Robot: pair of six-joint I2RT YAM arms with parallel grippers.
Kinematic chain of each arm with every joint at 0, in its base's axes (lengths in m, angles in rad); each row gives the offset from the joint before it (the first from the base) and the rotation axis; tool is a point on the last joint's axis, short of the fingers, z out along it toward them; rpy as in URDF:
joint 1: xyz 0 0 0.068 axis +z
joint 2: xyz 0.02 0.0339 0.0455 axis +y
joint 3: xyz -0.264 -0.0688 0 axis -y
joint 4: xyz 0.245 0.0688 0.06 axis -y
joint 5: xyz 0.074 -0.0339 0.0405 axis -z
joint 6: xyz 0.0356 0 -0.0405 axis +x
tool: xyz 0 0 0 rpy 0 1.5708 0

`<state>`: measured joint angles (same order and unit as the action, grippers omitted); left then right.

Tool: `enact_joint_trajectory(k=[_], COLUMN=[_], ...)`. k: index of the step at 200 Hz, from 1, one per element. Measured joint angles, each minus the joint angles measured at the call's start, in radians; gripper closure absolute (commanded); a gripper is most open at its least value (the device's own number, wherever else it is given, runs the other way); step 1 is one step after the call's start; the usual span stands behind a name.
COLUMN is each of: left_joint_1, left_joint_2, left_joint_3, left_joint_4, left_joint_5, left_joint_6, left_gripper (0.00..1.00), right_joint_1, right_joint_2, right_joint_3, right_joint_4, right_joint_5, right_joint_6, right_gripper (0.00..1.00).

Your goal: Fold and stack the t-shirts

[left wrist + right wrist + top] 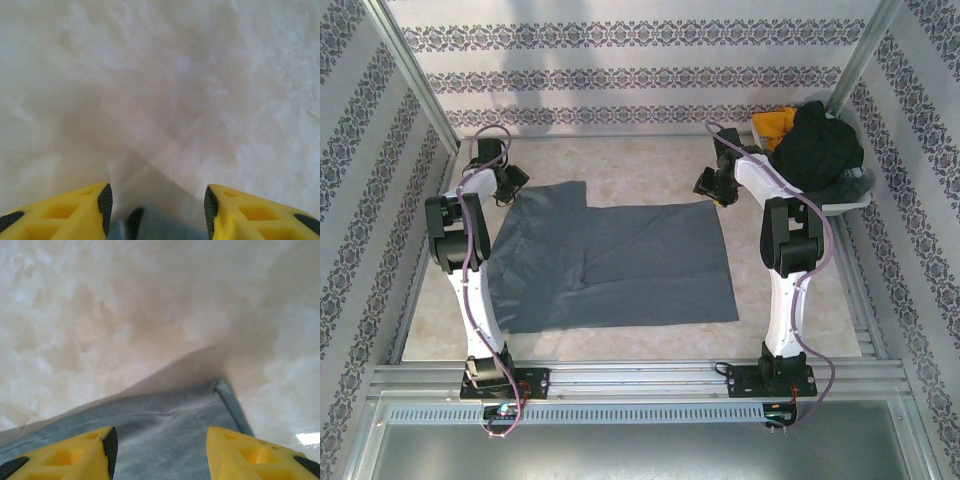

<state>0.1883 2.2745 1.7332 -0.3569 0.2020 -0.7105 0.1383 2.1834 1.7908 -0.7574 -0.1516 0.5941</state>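
Grey t-shirt [610, 265] lies flat mid-worktop [650, 165]; soft knit, lightly creased. Worktop pale, mottled. Left gripper [156, 200]: jaws wide, empty, over a grey cloth edge. Right gripper [159, 440]: jaws wide, empty, over a hemmed corner. Dark garments [817, 150], possibly black, heaped far right.

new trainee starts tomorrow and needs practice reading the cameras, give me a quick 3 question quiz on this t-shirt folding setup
1. True or false: the right gripper holds the grey t-shirt up off the table.
2. Where does the basket with the black garment sit? A) far right corner B) near left corner C) on the grey t-shirt
3. Fill in: the left gripper and the right gripper both have their fingers ___.

Key: 1 false, the shirt lies flat on the table; 2 A; 3 open.
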Motion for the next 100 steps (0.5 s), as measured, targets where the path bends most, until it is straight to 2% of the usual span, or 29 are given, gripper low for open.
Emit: enact_joint_trajectory(k=[16, 47, 63, 100], left_joint_1=[-0.003, -0.016, -0.028, -0.038], left_joint_2=[0.015, 0.029, 0.024, -0.050], left_joint_3=[0.015, 0.031, 0.014, -0.105], left_joint_4=[0.000, 0.002, 0.014, 0.045], left_joint_5=[0.005, 0.047, 0.059, 0.055], left_joint_6=[0.007, 0.010, 0.002, 0.009], left_gripper=[0.60, 0.89, 0.99, 1.00], right_joint_1=[-0.005, -0.005, -0.005, -0.005], right_joint_2=[0.002, 0.010, 0.028, 0.100], right_joint_3=[0.003, 0.029, 0.059, 0.142], right_joint_4=[-0.006, -0.026, -0.041, -0.082], right_joint_5=[0.006, 0.011, 0.022, 0.058], right_joint_6=[-0.001, -0.004, -0.004, -0.006], right_gripper=[0.49, 0.49, 0.49, 0.52])
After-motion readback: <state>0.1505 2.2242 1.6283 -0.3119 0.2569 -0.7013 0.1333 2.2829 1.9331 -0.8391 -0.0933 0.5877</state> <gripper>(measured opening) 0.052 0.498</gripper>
